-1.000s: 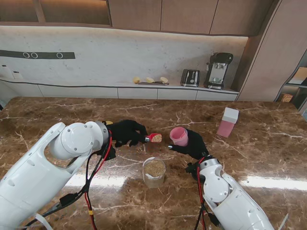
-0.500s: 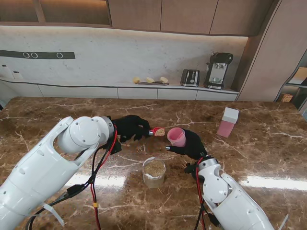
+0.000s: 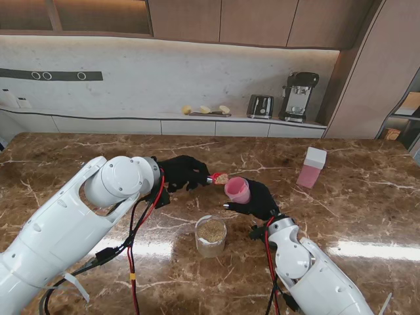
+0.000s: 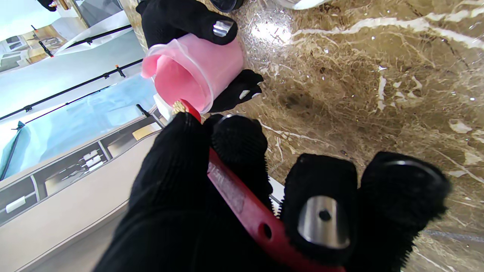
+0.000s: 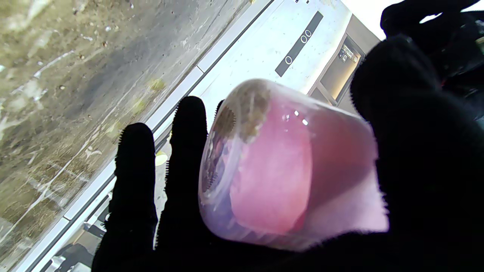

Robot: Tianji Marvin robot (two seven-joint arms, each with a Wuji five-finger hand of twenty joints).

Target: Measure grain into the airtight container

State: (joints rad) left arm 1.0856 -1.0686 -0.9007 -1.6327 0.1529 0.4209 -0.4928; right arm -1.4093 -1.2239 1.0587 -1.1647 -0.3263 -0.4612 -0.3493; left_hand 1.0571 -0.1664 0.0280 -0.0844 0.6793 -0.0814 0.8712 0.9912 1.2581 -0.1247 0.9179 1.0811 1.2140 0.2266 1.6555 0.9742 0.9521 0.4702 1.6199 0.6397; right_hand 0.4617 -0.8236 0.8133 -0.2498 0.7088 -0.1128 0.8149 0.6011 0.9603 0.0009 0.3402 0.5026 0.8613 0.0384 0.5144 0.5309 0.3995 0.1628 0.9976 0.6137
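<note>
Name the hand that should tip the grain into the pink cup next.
Left. The left hand holds the red scoop, loaded with grain, right at the mouth of the pink cup. The right hand is occupied holding that cup tilted toward it.

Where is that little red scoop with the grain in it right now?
In the stand's view the red scoop is held by the left hand near the table's middle, its heaped bowl beside the rim of the pink cup in the right hand.
</note>
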